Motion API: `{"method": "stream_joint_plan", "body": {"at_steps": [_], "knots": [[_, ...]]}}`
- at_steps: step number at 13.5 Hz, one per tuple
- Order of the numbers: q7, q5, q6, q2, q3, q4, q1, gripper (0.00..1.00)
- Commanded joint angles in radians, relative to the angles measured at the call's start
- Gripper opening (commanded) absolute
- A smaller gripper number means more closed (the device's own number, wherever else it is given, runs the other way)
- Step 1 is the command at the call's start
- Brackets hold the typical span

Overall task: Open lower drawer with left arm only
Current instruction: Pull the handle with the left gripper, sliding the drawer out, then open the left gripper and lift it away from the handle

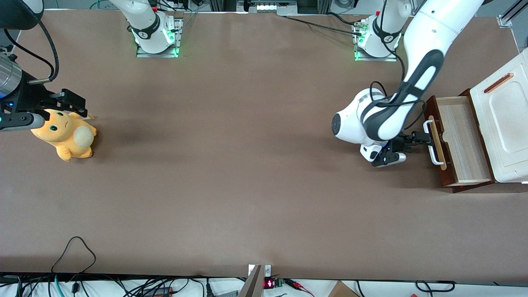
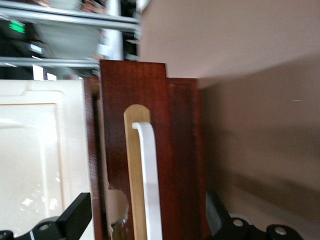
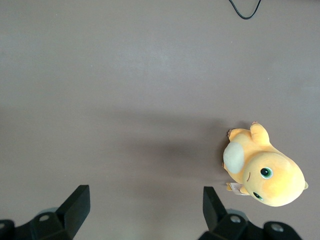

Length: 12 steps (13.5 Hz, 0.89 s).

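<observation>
Straddling white loop handle, jaws stand apart, one finger each side of it, not clamped. Gripper sits at front of lower drawer, at working arm's end of table. Drawer already drawn well out of white cabinet, pale wood inside exposed. You judge opening complete. Keep left arm pulling straight along drawer travel; avoid side load, or handle slips and drawer binds.

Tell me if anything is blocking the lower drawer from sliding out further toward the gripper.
Nothing visible blocks it. The lower drawer is already pulled out, and the open gripper sits at its white handle; only bare table lies ahead.
</observation>
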Motion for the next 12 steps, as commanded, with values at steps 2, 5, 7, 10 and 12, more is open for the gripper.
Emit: {"method": "stream_joint_plan", "body": {"at_steps": [2,5,7,10,12], "knots": [[0.186,-0.303,0.091,-0.124,0.010,0.112,0.009,1.00],[0.352,-0.554,0.093,-0.225,0.058,0.206,0.007,1.00],[0.481,-0.746,0.093,-0.295,0.143,0.266,-0.005,1.00],[0.643,-1.039,0.095,-0.380,0.321,0.312,-0.048,1.00],[0.703,-1.130,0.095,-0.423,0.421,0.310,-0.085,1.00]]}}
